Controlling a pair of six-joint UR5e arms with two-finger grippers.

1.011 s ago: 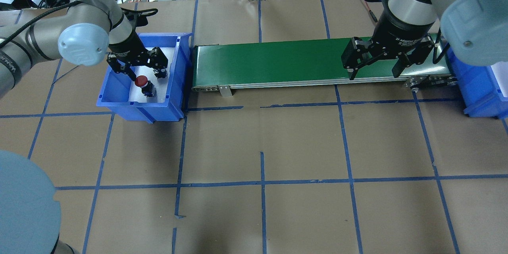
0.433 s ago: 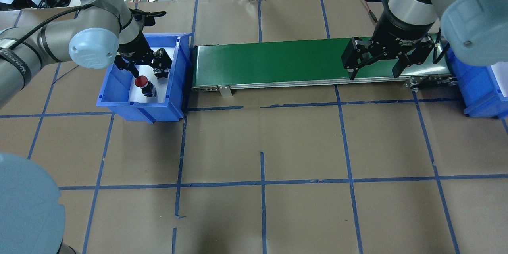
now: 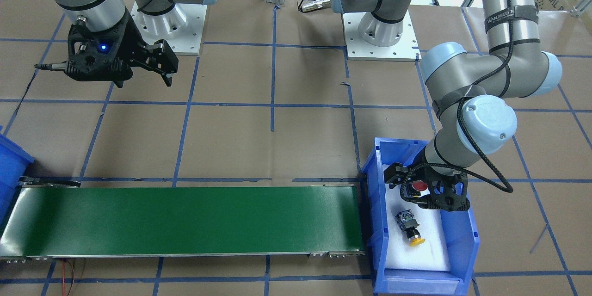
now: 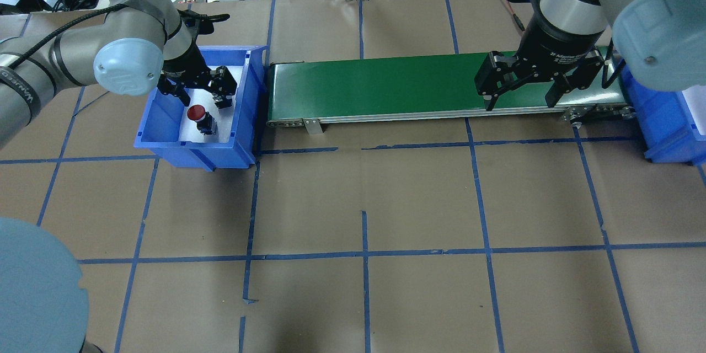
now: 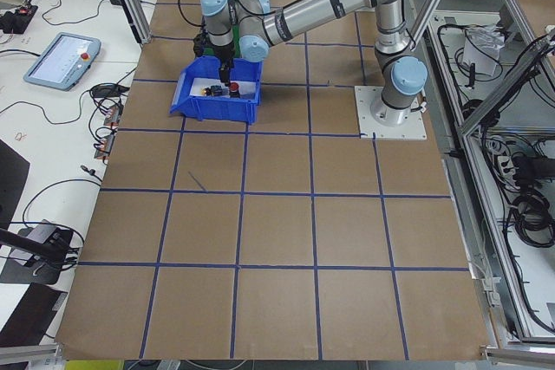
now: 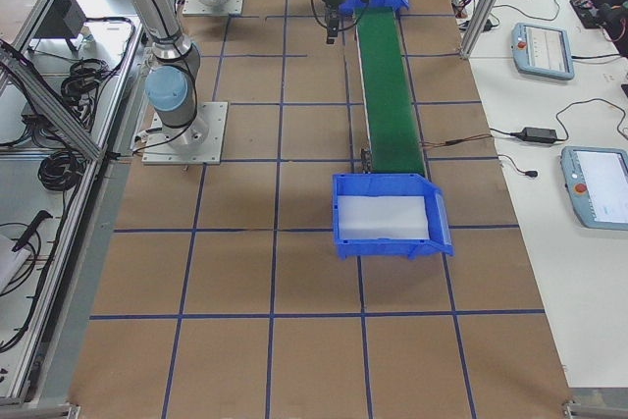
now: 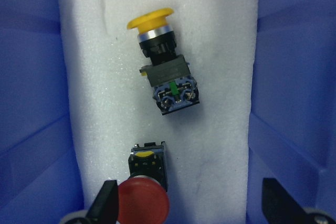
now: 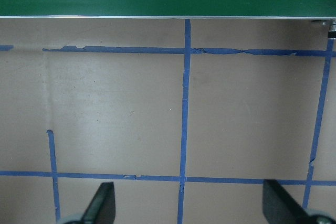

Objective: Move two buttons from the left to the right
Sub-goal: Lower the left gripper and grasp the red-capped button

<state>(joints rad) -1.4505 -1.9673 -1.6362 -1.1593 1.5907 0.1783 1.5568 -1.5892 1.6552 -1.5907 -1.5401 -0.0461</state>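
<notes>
Nearest the left wrist camera: the left gripper [image 7: 191, 205], raised above the buttons in the left blue bin [image 4: 193, 150], spread wide and clamped on nothing. Below its fingertips [image 7: 107, 205], the red button [image 7: 143, 207]; cannot tell whether touching. In that view, red cap toward the gripper, black body beyond it, long axis running up the white foam pad [image 7: 220, 51]; hard to tell whether lying flat or tipped. Farther along the foam, apart from the red one, the yellow button [image 7: 164, 72], on its side, yellow cap pointing away from the gripper toward the operators' end of the bin, terminal block toward the red button, long axis slightly slanted off the bin's length. Beyond the bin, just beside its side wall, the green conveyor belt [image 4: 386, 85], stretching toward the robot's right. Near the belt's right end, raised over the table on the robot's side of it, the right gripper [image 4: 519, 100], likewise opened wide, holding and touching nothing, fingers pointing down at brown paper and blue tape. Past that, at the belt's end, a second blue bin [image 6: 392, 247] lined with white foam.
</notes>
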